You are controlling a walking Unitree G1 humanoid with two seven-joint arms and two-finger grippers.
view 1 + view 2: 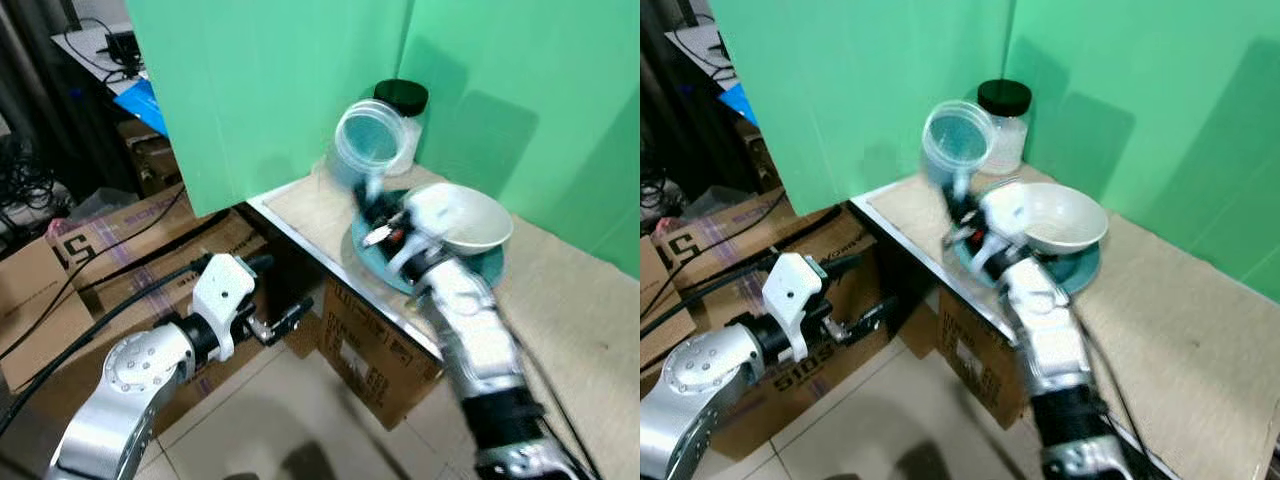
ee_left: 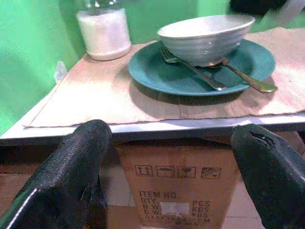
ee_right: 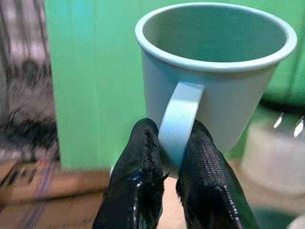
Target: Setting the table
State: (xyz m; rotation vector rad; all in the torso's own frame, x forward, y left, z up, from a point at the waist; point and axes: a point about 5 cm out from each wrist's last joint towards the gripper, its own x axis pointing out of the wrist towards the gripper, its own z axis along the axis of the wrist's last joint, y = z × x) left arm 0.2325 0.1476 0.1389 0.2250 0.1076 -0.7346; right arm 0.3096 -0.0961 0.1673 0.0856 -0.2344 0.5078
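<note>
A pale blue mug [image 1: 370,143] hangs in the air above the table's near corner, blurred by motion. My right gripper [image 3: 172,151] is shut on its handle [image 3: 179,119], one black finger on each side. To its right on the brown mat sits a teal plate [image 1: 480,270] carrying a white bowl [image 1: 462,218], with a fork [image 2: 190,67] and a spoon [image 2: 245,78] lying on the plate. My left gripper [image 2: 169,164] stands open beside the table edge, off to the left, holding nothing.
A jar with a black lid [image 1: 403,115] stands at the mat's back corner against the green screen [image 1: 270,90]. Cardboard boxes [image 1: 375,350] sit under the table and on the floor at left, among black cables [image 1: 90,300].
</note>
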